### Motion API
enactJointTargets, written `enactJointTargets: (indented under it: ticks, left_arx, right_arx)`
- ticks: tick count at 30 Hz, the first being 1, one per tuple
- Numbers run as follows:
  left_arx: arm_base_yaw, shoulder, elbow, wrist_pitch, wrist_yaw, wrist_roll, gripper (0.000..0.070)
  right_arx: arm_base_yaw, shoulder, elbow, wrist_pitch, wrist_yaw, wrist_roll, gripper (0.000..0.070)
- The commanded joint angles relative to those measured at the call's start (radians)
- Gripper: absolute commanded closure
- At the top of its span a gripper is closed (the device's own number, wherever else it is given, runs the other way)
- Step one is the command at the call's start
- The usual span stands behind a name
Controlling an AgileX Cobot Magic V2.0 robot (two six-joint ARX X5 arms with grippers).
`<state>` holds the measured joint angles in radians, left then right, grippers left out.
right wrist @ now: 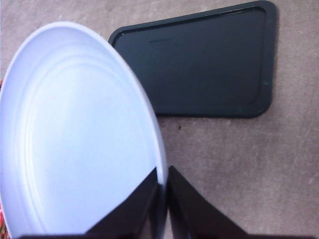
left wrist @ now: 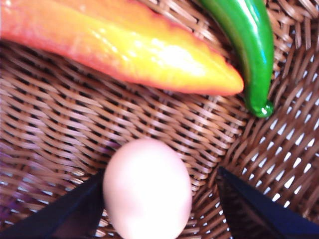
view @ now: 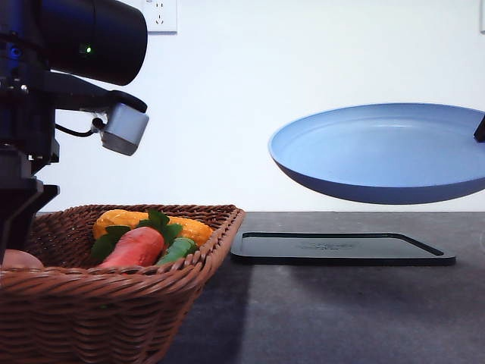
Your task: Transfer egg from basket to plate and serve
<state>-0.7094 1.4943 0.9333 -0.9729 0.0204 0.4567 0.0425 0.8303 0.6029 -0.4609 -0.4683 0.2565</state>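
We see a dark grey desk (view: 341,311) carrying, at the robot's left, the large brown wicker basket (view: 114,303), its braided rim nearest the front camera. Above the desk to the right, the blue plate (view: 379,152) hangs in the air, slightly tilted, well clear of the flat black tray (view: 341,249) that lies on the desk below and behind it. In the right wrist view we find the right gripper (right wrist: 163,199) with its jaws pinched together on the plate's rim (only a thin sliver of rim shows between the two dark fingers), the plate's pale bowl spreading out beyond them and the tray lying past it on the desk.

Inside the basket, the front view gives us an orange-red carrot (view: 136,246) with green leaves, a yellow-orange corn cob (view: 151,224) behind it and a green pepper (view: 178,250) at its side. The left arm (view: 45,83) reaches down over the basket's left end.

Smallest of all is the egg (left wrist: 148,191), pinkish and smooth, resting on the woven floor of the basket. In the left wrist view we see it between the left gripper's (left wrist: 159,211) jaws, which stand apart: one finger is right against the shell, the other clearly off it.
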Motion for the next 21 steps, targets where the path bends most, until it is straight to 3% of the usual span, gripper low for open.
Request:
enactJointTargets:
  ticks: [1,9,15,21]
  left_arx:
    - [-0.008,0.015,0.014,0.001,-0.007,-0.006,0.0335]
    - [-0.008,0.015,0.015,0.0,-0.007,-0.024,0.0545]
    - [-0.008,0.015,0.064,-0.019,-0.006,-0.034,0.0557]
    - [-0.008,0.015,0.23,-0.092,-0.004,-0.058,0.0561]
  right_arx:
    - [-0.001,0.003,0.005,0.016,-0.003,-0.01,0.07]
    - [-0.001,0.003,0.005,0.018,-0.003,-0.01,0.07]
    - [-0.001,0.003,0.005,0.019,-0.003,-0.009,0.07]
    - [0.0,0.006,0.005,0.019,-0.004,-0.003,0.07]
